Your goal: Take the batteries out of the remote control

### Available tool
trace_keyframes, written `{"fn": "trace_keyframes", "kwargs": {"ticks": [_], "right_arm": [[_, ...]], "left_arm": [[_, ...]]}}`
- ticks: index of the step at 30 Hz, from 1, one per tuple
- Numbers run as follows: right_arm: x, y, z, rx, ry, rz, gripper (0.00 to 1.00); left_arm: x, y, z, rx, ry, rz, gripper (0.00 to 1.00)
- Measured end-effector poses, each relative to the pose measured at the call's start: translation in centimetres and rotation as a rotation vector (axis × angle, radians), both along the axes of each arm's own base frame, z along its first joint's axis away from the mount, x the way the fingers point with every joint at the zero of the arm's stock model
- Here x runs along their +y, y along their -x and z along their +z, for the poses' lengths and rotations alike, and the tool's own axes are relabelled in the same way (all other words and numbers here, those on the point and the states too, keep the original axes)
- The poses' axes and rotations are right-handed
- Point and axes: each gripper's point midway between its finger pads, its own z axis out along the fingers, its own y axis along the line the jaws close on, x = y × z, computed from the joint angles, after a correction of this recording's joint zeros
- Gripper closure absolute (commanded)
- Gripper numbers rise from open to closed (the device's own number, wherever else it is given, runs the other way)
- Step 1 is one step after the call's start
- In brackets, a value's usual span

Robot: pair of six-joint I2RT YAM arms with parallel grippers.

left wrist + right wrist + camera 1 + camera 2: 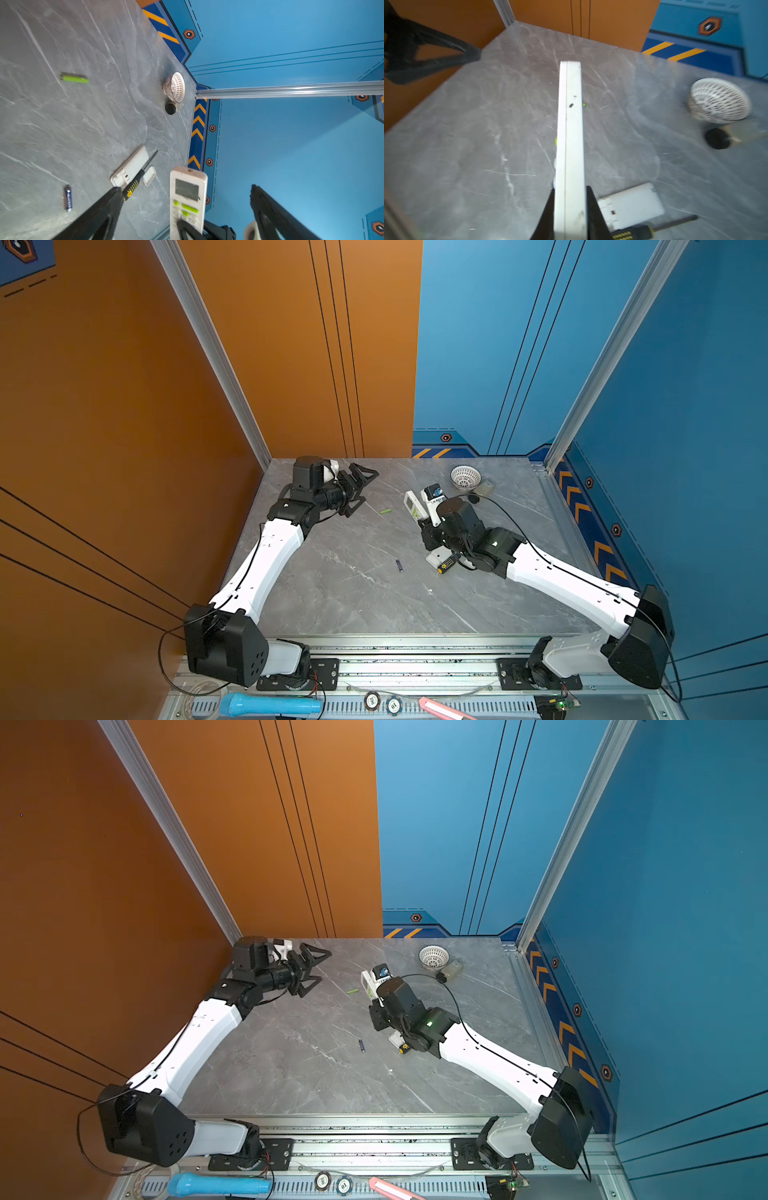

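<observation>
Left of centre in a top view: left gripper (pixel 370 488) spread wide, gripping nothing. Right of it, lying loose: green battery (pixel 385 511), then bluish battery (pixel 399 565) lower down, both clear of all jaws. Further right: remote control (pixel 415 506) clamped edgewise in right gripper (pixel 570 199). Probably half done; both batteries visible.

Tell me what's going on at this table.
The right gripper is shut on a white remote control with green buttons, holding it up off the table. The left gripper hangs open and empty near the back corner. A green battery and a blue battery lie loose on the table. A second white remote, a screwdriver and a small white cover lie beside the right arm.
</observation>
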Motion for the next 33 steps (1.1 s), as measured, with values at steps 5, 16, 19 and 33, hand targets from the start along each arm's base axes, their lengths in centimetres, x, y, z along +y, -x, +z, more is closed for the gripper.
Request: {"fn": "trace_keyframes", "kwargs": {"ticks": [5,16,19,33], "right_arm": [[0.1,0.8,-1.5,-0.102,0.223,0.068,1.00],[3.6,2.1,-2.7,-0.255,0.455,0.182,1.00],[3.6,2.0,-2.4,-0.281,0.475,0.175,1.00],[4.4,5.3,-2.1,-0.106,0.183,0.232,0.16]], "left_arm": [[-3.8,2.0,-2.0,0.102,0.004,-0.085,0.02],[-6.9,2.4,-8.5,0.314,0.035,-0.089,0.47],[-7.3,2.3,-9.3,0.333,0.046,-0.091,0.68],[-4.6,0.0,-10.7,0.300,0.093,-0.015,1.00]]}}
